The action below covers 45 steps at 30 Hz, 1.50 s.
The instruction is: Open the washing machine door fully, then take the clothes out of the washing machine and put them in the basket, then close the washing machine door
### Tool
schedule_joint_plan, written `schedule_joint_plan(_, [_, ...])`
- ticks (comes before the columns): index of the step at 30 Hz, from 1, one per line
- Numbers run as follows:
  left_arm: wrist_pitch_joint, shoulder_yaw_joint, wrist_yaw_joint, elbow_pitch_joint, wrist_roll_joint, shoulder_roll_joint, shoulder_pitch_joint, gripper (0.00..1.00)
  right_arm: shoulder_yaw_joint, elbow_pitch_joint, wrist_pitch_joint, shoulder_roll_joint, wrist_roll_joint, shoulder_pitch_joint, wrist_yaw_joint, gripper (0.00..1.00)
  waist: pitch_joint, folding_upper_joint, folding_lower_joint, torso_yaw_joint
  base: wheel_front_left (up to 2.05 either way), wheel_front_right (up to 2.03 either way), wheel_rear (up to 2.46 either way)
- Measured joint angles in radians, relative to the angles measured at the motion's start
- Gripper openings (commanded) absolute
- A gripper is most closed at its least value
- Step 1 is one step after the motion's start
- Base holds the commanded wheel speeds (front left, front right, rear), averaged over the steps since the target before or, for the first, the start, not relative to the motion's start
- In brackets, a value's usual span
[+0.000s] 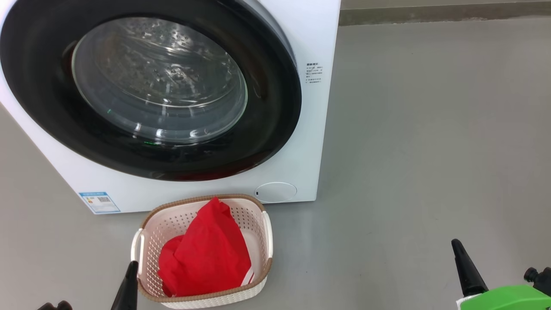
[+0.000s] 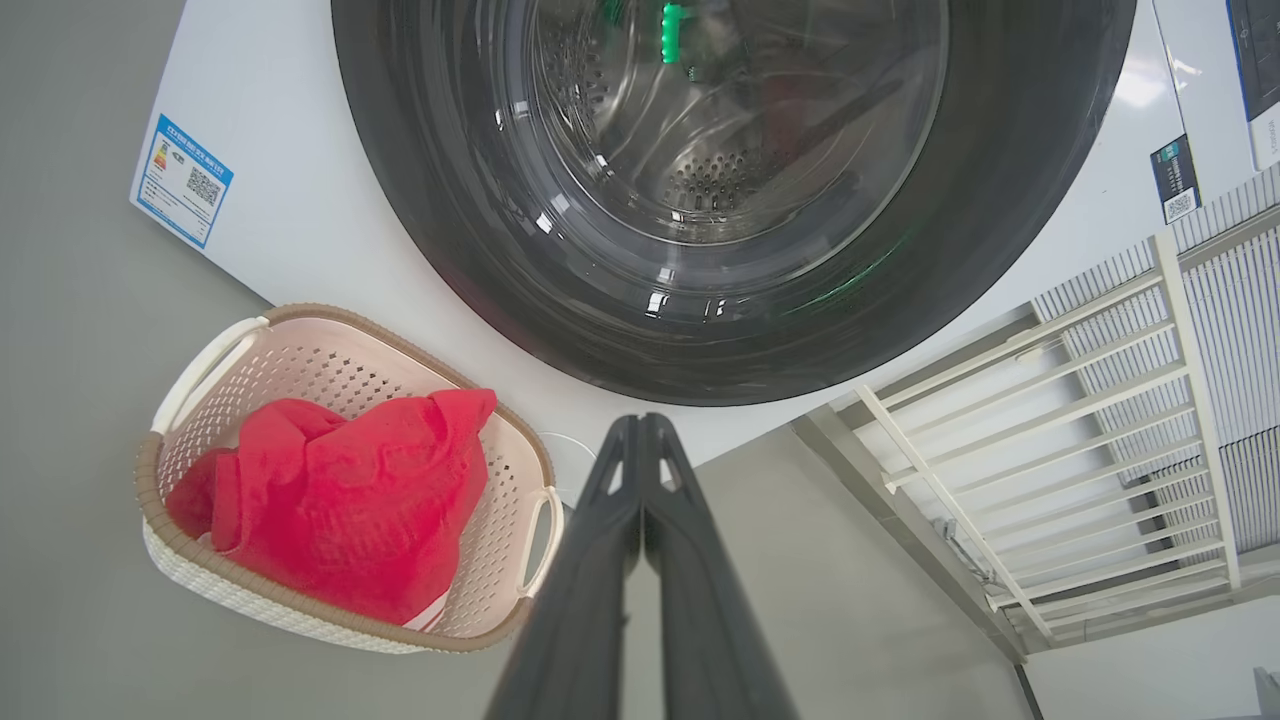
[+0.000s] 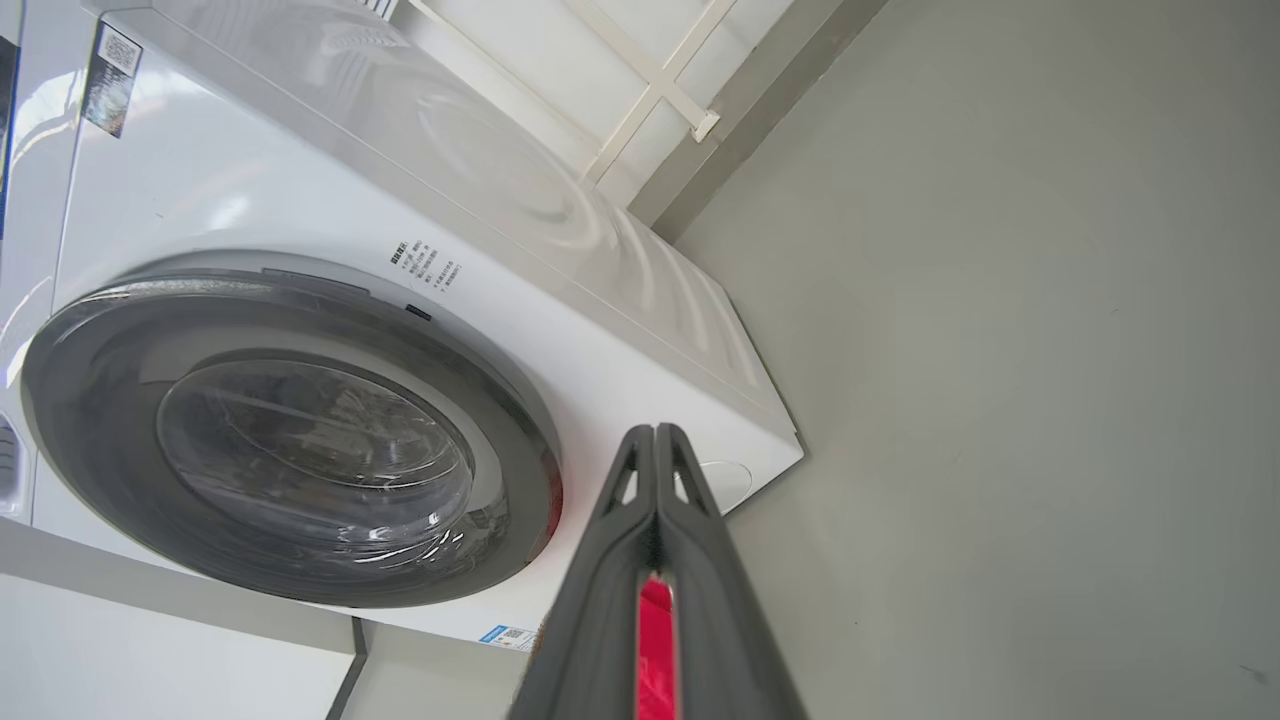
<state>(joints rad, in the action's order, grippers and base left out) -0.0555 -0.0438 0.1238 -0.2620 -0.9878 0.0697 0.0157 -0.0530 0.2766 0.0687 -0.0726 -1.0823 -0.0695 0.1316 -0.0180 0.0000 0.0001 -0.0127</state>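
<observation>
Clothes [image 1: 206,254] sit heaped in the basket [image 1: 189,199] on the floor [image 1: 409,150] just before the washing machine [image 1: 310,129], washing machine door [image 1: 159,82] looks shut, left fingers [image 2: 590,560] and right fingers [image 3: 700,560] pressed together, empty, so task looks essentially done.

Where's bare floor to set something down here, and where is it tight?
Widest bare floor: right of the washing machine and basket, reaching the right gripper. A narrower strip lies left of the basket. Tight: between basket and machine.
</observation>
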Motion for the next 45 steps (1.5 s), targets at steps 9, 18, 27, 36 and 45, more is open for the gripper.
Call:
schedule_joint_plan(9, [0.024,-0.006,0.000,0.000,-0.095,-0.005,-0.007,0.00,-0.008,0.000,-0.027,0.005,-0.084,0.019,0.000,0.00,0.002,0.0000,0.0000,0.002,0.00,0.00,0.00])
schedule_joint_plan(18, [0.049,-0.012,0.000,-0.001,-0.184,-0.008,-0.022,0.00,-0.021,-0.001,-0.052,0.007,-0.161,0.044,0.000,0.00,0.005,0.0000,0.0000,0.004,0.00,0.00,0.00])
schedule_joint_plan(27, [0.073,-0.016,0.000,-0.002,-0.280,-0.015,-0.034,0.00,-0.032,-0.002,-0.078,0.011,-0.238,0.057,0.000,0.00,0.007,0.0001,0.0000,0.006,0.00,0.00,0.00])
schedule_joint_plan(36, [0.100,-0.021,0.000,-0.002,-0.369,-0.017,-0.046,0.00,-0.039,-0.003,-0.104,0.014,-0.316,0.080,0.000,0.00,0.009,0.0000,0.0000,0.008,0.00,0.00,0.00])
schedule_joint_plan(45, [0.125,-0.026,0.000,-0.003,-0.464,-0.021,-0.062,0.00,-0.053,-0.003,-0.130,0.016,-0.399,0.101,0.000,0.00,0.011,0.0000,0.0000,0.010,0.00,0.00,0.00])
